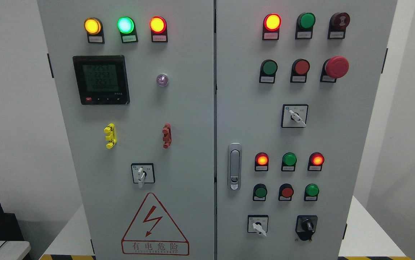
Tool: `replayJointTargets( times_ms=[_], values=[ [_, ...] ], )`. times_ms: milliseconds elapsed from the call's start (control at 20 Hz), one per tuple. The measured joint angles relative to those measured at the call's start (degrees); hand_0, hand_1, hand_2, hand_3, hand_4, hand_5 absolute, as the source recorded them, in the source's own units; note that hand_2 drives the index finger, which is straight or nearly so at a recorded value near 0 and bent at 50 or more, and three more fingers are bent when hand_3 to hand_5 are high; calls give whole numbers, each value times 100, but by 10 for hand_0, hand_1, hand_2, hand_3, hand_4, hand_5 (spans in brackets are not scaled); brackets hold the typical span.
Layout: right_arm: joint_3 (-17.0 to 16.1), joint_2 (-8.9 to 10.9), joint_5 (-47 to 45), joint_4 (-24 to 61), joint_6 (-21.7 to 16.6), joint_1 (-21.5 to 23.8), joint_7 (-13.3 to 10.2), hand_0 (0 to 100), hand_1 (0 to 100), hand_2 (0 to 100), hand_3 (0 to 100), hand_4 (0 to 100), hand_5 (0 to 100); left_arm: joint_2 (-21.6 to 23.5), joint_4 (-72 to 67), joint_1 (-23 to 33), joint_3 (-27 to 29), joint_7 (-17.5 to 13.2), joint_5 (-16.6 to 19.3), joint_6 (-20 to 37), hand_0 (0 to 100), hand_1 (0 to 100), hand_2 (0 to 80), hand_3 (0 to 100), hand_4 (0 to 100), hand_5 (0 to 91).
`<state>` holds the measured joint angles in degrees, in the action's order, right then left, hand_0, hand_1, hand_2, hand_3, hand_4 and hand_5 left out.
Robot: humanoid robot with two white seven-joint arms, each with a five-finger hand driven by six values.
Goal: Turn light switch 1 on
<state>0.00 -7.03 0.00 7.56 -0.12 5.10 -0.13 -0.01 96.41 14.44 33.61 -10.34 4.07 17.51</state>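
grey two-door control cabinet [193, 108], no robot hand in view so its state can't be told. which control is light switch 1 is unclear; button labels too small to read. meter [101, 79] shows 225-ish digits. warning triangle [155, 225] reads "有电危险". door handle [234, 166] on right door.

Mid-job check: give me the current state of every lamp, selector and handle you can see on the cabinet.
Top-left round amber lamp: lit.
Round green lamp: lit.
Round red lamp beside it: lit.
Black digital meter: display on.
Right door's top red lamp: lit.
Neighbouring green lamp: unlit.
Red mushroom emergency button: state unclear.
Left door's white selector switch: pointing down.
Silver door handle: flush, closed.
Robot hands: not visible.
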Motion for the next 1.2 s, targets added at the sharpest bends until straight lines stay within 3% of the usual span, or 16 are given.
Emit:
replayJointTargets(
  times_ms=[200, 601, 1203],
  values=[
    [0, 0, 0, 0, 0, 0, 0, 120, 389, 0, 0, 0, 0, 0, 331, -161, -357, 93, 12, 4, 237, 260, 391, 641, 708, 661],
    [0, 0, 0, 0, 0, 0, 0, 120, 389, 0, 0, 0, 0, 0, 785, -389, -1211, 722, 264, -123, 179, 285, 401, 635, 711, 672],
    [0, 0, 0, 0, 0, 0, 0, 120, 389, 0, 0, 0, 0, -43, 1145, -1207, -2247, 1497, 942, -1267, 161, 303, 451, 679, 743, 703]
  ],
)
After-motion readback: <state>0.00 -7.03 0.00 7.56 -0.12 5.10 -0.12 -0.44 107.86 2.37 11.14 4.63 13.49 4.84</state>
